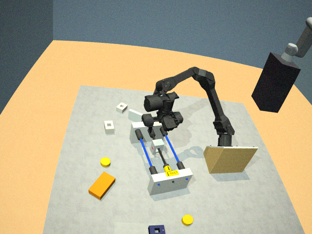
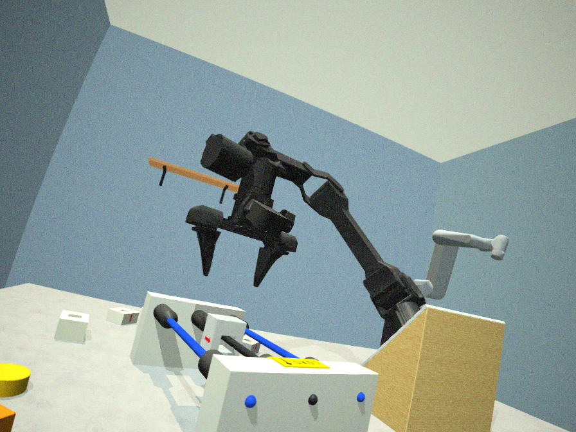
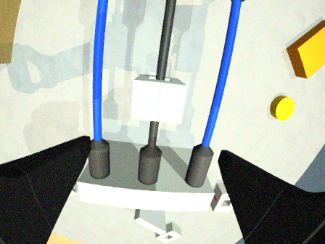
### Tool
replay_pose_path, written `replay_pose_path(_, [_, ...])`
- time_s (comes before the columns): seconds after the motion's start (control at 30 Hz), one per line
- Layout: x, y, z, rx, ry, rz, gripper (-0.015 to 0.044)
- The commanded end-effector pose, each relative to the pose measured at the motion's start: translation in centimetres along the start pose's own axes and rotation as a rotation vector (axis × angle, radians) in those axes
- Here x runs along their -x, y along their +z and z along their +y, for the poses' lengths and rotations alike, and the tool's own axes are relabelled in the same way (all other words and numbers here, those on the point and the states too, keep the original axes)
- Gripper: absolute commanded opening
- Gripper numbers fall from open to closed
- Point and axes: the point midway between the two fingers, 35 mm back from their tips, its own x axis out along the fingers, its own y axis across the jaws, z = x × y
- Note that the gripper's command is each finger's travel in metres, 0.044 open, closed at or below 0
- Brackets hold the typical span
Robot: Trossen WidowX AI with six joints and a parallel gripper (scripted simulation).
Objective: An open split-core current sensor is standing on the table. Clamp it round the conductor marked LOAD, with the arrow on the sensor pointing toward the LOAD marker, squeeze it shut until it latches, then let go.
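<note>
The white current sensor [image 1: 158,142] [image 2: 222,324] [image 3: 157,101] sits round the middle, black conductor [image 1: 162,157] [image 2: 238,346] [image 3: 165,43]. Its two halves meet at a thin seam on top; the latch itself cannot be made out. The red arrow [image 1: 152,147] [image 2: 207,339] on its side points toward the end with the yellow LOAD marker [image 1: 172,173] [image 2: 299,362]. My gripper [image 2: 231,280] [image 3: 157,150] is wide open and empty, above the sensor and toward the rear end block. Nothing touches the sensor but the conductor, as far as the views show.
Blue conductors [image 1: 146,153] [image 1: 172,148] run on both sides between the front block [image 1: 168,186] and rear block [image 1: 135,135]. White pieces [image 1: 109,130] [image 1: 119,109], an orange block [image 1: 102,185] and yellow discs [image 1: 105,162] [image 1: 187,219] lie around. A wooden wedge [image 1: 229,161] stands by the arm's base.
</note>
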Motion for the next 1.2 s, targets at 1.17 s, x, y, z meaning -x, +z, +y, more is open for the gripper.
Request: replay_pose_path(1.17, [-0.7, 12.0, 7.6, -2.050, -0.990, -0.162, 0.0440])
